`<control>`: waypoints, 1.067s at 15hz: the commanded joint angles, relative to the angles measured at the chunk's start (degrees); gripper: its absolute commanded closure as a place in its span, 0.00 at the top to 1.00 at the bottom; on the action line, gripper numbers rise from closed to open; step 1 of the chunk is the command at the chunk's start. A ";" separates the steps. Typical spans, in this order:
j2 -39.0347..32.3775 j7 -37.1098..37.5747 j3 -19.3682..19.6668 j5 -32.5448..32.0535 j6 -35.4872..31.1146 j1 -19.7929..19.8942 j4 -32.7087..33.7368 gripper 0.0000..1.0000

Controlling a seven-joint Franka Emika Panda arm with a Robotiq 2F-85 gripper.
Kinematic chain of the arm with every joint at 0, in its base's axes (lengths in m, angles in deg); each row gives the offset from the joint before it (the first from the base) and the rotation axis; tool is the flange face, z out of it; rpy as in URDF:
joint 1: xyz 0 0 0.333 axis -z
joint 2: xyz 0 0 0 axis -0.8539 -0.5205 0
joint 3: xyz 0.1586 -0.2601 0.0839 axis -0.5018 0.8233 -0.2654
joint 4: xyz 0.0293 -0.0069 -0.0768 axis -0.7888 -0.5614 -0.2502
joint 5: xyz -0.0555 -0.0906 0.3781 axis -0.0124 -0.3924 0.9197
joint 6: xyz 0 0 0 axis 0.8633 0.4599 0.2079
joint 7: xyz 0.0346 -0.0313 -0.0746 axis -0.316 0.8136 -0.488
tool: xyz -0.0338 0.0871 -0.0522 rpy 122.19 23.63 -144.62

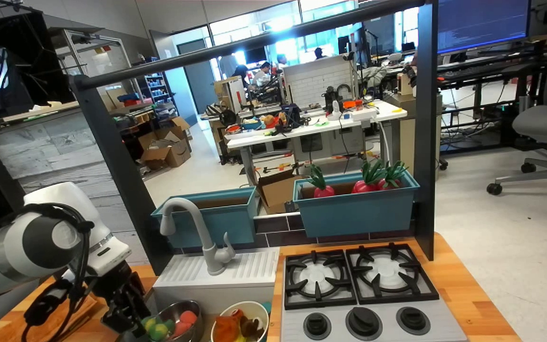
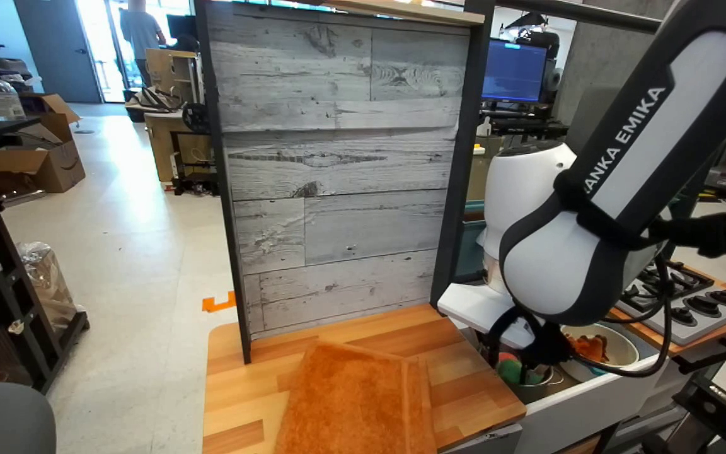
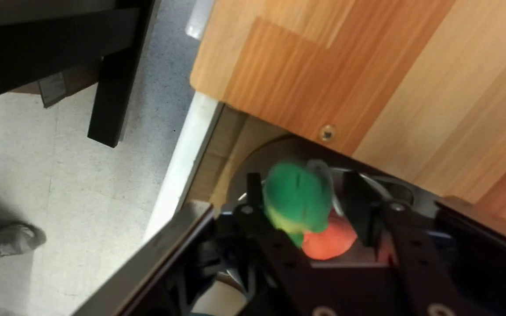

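My gripper (image 3: 306, 188) is open in the wrist view, with its black fingers apart. A blurred green and yellow toy (image 3: 297, 197) shows between the fingers, close to the left one, with a gap to the right one. A red toy (image 3: 330, 239) lies below it in a metal bowl (image 3: 253, 164). In an exterior view the gripper (image 1: 136, 325) points down at the near side of the metal bowl (image 1: 195, 306), which holds green, yellow-green and red toys. In an exterior view the green toy (image 2: 509, 369) shows by the gripper (image 2: 524, 362), whose fingers are mostly hidden there.
The bowl stands in a grey sink (image 1: 169, 294) beside a white tub (image 1: 265, 327) of orange and brown items. A faucet (image 1: 202, 223), stove (image 1: 314, 311) and two teal planters (image 1: 359, 213) are around it. An orange towel (image 2: 357, 403) lies on the wooden counter (image 2: 243, 403).
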 commanded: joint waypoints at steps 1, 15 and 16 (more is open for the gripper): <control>0.92 6.97 5.01 -0.01 -8.54 -6.07 -4.59 0.81; 10.23 -19.08 10.82 4.57 -24.39 -12.80 -18.61 1.00; 10.54 -22.58 9.73 3.67 -23.51 -11.43 -18.63 1.00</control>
